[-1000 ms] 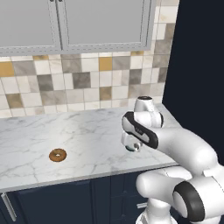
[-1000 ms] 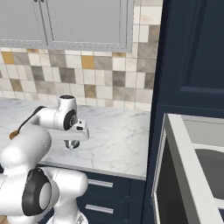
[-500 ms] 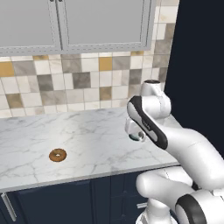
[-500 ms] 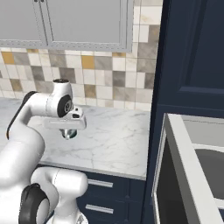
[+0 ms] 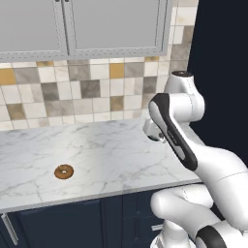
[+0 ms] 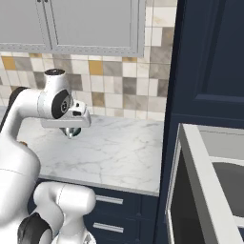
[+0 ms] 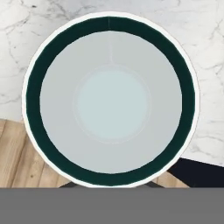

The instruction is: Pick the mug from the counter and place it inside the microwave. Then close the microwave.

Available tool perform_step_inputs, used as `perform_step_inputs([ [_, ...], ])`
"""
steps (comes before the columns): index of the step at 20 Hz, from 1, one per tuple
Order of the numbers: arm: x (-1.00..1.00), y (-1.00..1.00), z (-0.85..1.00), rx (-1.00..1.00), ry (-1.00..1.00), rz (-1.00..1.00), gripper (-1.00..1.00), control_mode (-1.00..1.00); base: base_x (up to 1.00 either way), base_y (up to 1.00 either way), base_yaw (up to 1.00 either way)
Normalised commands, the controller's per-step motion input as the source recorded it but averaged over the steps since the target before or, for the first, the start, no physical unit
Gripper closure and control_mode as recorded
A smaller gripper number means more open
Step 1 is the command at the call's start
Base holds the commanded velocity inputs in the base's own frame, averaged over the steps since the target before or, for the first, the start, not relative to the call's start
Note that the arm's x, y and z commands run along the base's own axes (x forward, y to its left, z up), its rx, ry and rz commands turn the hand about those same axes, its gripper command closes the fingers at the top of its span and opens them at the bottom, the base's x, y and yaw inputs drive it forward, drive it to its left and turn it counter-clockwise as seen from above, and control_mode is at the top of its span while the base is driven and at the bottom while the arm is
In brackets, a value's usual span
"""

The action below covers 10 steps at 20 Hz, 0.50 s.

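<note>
The mug [image 7: 109, 100] faces the hand view rim-up, white with a dark green ring and a pale bottom. It hangs under my hand in the right base view, where my gripper [image 6: 71, 132] is shut on the mug [image 6: 72, 133] above the marble counter [image 6: 119, 152]. In the left base view my forearm covers most of the gripper [image 5: 155, 132] near the counter's [image 5: 97, 155] right end. Beneath the mug, the hand view takes in the counter edge [image 7: 205, 52] and wooden floor. The microwave [image 6: 209, 181] stands open at the lower right, its door [image 6: 174, 205] swung toward me.
A brown glazed donut [image 5: 63, 171] lies on the counter's left front. A tall navy cabinet [image 6: 209, 62] rises right of the counter, above the microwave. Grey wall cabinets [image 5: 82, 24] hang over the tiled backsplash.
My hand has risen from the counter with the mug in it and shifted slightly away from the backsplash. The donut has stayed put.
</note>
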Motion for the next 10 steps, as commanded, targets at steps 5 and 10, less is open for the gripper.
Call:
perform_step_inputs([
  [5, -0.13, -0.05, 0.51, 0.0, -0.05, 0.0, 1.0, -1.0, 0.0, 0.0, 0.0],
  [10, -0.38, -0.03, 0.32, 0.0, 0.0, -0.02, 1.0, -1.0, 0.0, 0.0, 0.0],
])
